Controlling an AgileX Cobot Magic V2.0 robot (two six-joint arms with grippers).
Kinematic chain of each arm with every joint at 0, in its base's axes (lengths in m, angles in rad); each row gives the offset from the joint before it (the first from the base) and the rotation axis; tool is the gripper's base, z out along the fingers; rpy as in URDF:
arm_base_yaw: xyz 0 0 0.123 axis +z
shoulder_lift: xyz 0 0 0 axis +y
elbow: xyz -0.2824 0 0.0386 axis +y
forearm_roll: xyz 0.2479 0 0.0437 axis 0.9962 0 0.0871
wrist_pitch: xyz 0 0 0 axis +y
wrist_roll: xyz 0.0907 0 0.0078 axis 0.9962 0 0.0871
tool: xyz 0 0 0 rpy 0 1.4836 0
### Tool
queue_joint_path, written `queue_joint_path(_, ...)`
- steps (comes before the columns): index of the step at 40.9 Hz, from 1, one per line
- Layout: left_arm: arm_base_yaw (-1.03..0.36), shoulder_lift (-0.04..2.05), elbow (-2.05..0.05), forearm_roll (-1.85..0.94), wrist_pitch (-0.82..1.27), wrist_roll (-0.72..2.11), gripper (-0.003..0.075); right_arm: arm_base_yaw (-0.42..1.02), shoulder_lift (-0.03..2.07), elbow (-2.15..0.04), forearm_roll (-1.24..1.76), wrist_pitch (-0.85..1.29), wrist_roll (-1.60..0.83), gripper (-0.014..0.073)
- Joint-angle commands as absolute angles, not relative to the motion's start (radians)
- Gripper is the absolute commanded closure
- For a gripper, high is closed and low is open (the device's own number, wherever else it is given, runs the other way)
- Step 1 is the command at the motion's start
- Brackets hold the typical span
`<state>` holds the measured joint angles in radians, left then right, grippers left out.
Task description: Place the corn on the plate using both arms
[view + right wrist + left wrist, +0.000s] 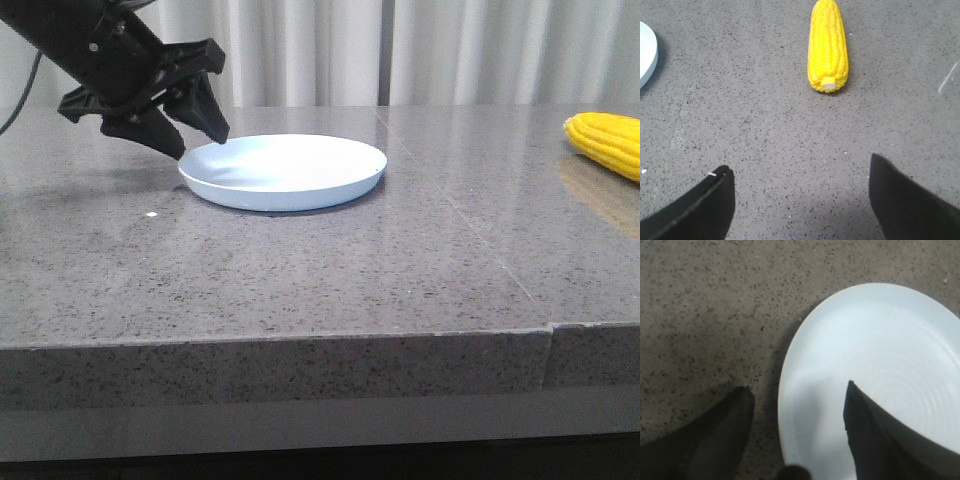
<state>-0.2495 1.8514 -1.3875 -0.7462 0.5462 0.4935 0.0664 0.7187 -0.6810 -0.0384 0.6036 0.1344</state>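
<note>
At the plate's (283,172) left rim I see the left gripper (200,138) with jaws spread astride it, while the right gripper (800,200), jaws wide, faces the corn (828,46) lying on the desk (300,270) well right.

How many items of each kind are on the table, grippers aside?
Corn: 1
Plate: 1
Total: 2

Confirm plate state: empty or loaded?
Empty. The plate shows bare white inside in the front and left wrist views; the corn lies on the table, apart from it.
</note>
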Motion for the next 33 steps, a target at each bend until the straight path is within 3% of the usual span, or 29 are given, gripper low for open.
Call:
queue_joint_path(1, -0.24, 1.736, -1.419, -0.779, 0.536, 0.49, 0.0285, 0.063, 0.722, -0.715, -0.053, 0.535, 0.128, 0.0011)
queue_joint_path(12, -0.292, 1.509, -1.384, -0.671, 0.604, 0.499, 0.0285, 0.063, 0.722, -0.715, -0.053, 0.535, 0.128, 0.0011)
queue_joint_path(33, -0.566, 0.962, -0.992, -0.412, 0.6, 0.514, 0.0292, 0.063, 0.722, -0.715, -0.053, 0.535, 0.128, 0.0011)
